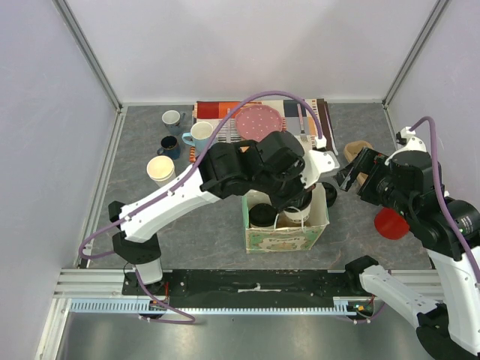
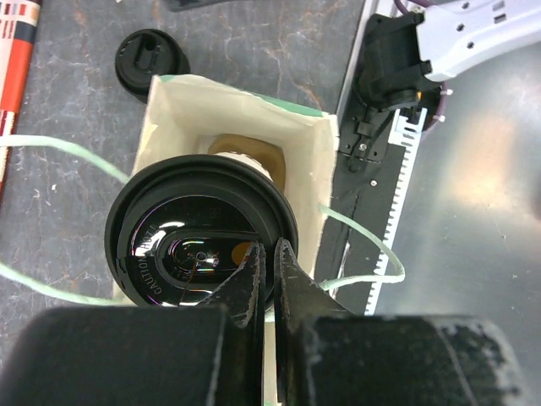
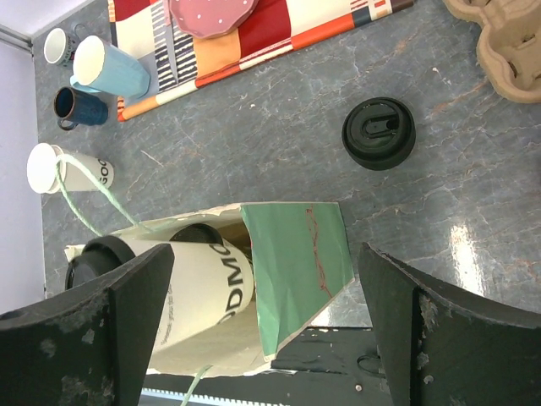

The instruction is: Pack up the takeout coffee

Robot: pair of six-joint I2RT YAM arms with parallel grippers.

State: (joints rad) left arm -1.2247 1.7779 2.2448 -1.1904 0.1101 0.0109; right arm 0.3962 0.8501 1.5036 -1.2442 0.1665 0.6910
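- Top view: a printed white-and-green paper bag with string handles (image 1: 289,240) stands mid-table. Two tall cream paper cups capped with round black plastic lids sit inside it.
- The left arm (image 1: 187,196) reaches over the bag mouth, and its own wrist masks its tips from here.
- A third cream paper cup (image 1: 160,170), uncapped, stands well apart to the left near the ceramic mugs (image 1: 199,133). A loose black lid (image 1: 328,196) lies just beside the bag's right wall.
- The right gripper (image 1: 346,172) hovers beyond that lid with its jaws spread.
- Left wrist view: the left gripper (image 2: 270,254) has its jaws pressed together with nothing visible between them. Its tips are over the near rim of one capped cup's lid.
- The step in hand looks like settling this cup upright on the bag floor.
- To do it well, press straight down at the centre rather than the rim, so the cap keeps its seat and the cup does not lean. Steer clear of the pale green string handle (image 2: 362,237).
- Right wrist view: wide-spread fingers (image 3: 127,313) frame the bag, and one capped cup's printed side shows inside it.
- The paper wall looks soft, so bracing it with the right gripper would likely help.
- The loose lid and the bare cup are not yet paired or packed.
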